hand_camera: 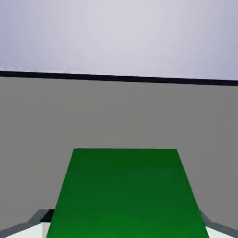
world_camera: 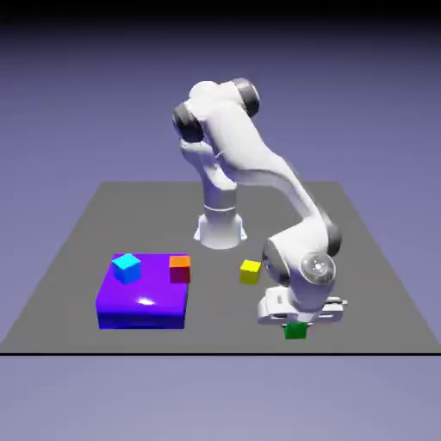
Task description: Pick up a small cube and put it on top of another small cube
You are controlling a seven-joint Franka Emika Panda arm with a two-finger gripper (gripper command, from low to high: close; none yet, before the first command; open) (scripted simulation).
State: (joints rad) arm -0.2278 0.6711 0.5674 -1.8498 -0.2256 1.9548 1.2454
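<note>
The small green cube [world_camera: 295,331] rests on the grey table near its front edge, at the exterior view's right. My gripper [world_camera: 295,324] is down over it and shut on it. In the hand view the green cube [hand_camera: 128,193] fills the lower middle, with a grey fingertip [hand_camera: 39,217] showing at each side of it. The small cyan cube [world_camera: 127,268] sits on top of the large purple block [world_camera: 142,301] at the exterior view's left, well apart from my gripper.
An orange-topped red cube [world_camera: 179,268] stands on the purple block's back right corner. A yellow cube [world_camera: 250,271] lies on the table between the block and my arm. The table's front edge [world_camera: 215,352] runs just in front of the green cube.
</note>
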